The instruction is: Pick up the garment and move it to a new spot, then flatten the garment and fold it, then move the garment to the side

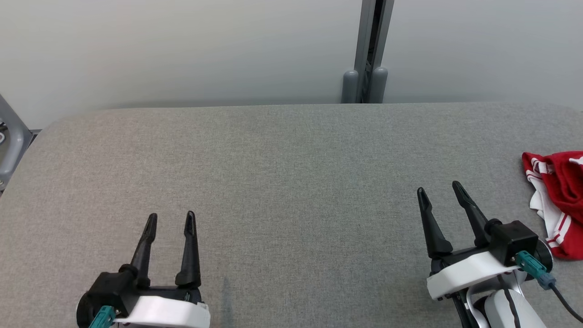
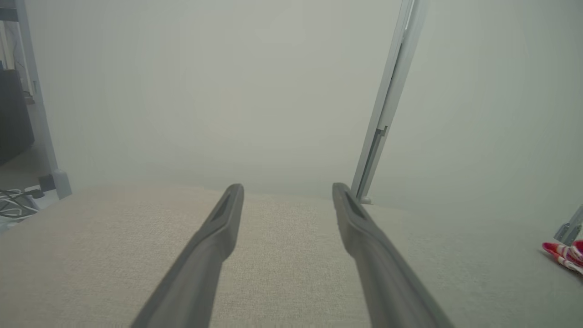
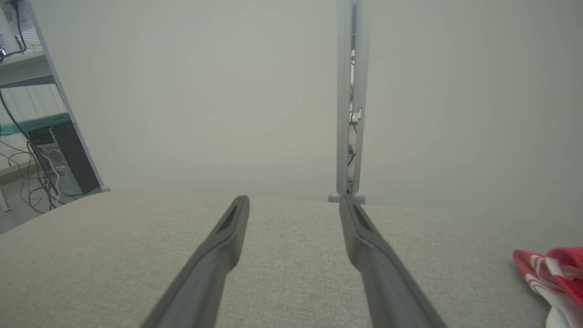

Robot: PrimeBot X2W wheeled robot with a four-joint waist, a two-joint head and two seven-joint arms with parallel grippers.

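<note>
The grey fabric-covered table [image 1: 282,182] spans the head view. The crumpled red-and-white fabric garment [image 1: 558,205] lies at 3 o'clock, near the right gripper [image 1: 439,188] at 4 o'clock. The left gripper [image 1: 171,215] sits at 7 o'clock. Both 2-fingered pincers are spread apart.

Red and white against plain grey.
The garment [image 1: 562,191] is bright red with white panels and thin red-and-white striped trim. The worktop [image 1: 282,173] under it is an even, faintly mottled grey weave. The left gripper [image 1: 171,215] and right gripper [image 1: 439,188] each have black fingers [image 1: 189,246], a white shell [image 1: 464,269] and a teal plug [image 1: 530,264]. The wall [image 1: 182,50] is pale grey-white and its post [image 1: 369,54] mid-grey.
</note>
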